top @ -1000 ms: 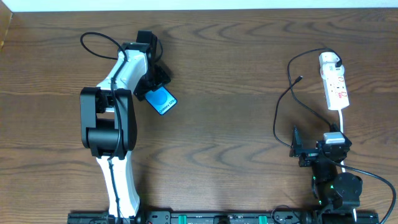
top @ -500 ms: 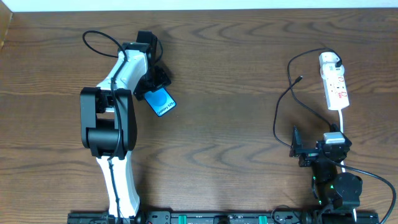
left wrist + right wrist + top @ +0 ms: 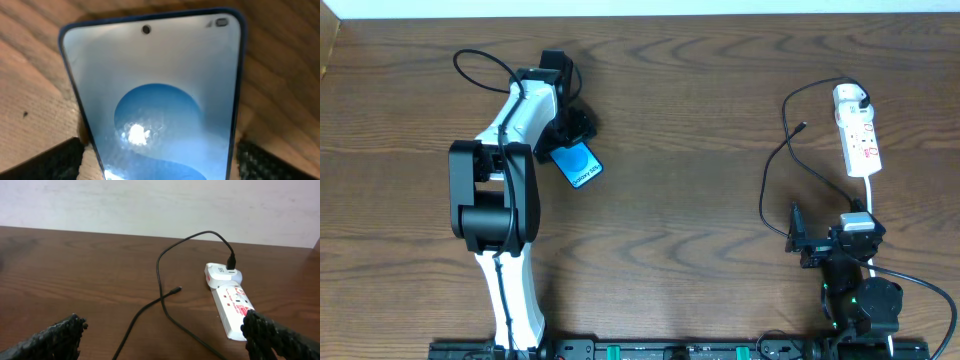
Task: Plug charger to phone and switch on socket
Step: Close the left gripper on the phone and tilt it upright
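Resting on the wooden table [image 3: 700,120]: far left, the left gripper [image 3: 566,142] straddles the cyan-screened phone [image 3: 579,164]; near right, the right gripper [image 3: 165,332] gapes empty; beyond it lie the white power strip [image 3: 858,140], then the charger [image 3: 772,175], adapter [image 3: 848,97] plugged in, plug tip [image 3: 804,126] loose.

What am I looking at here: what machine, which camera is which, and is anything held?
Two robot arms stand at a wooden table. One picture looks down from above; the other two come from cameras on each wrist. The left gripper is open around the phone, whose blue screen fills its wrist view. The right gripper is open and empty. Ahead of it lie the socket and the charger, its adapter plugged in, its tip loose on the table.
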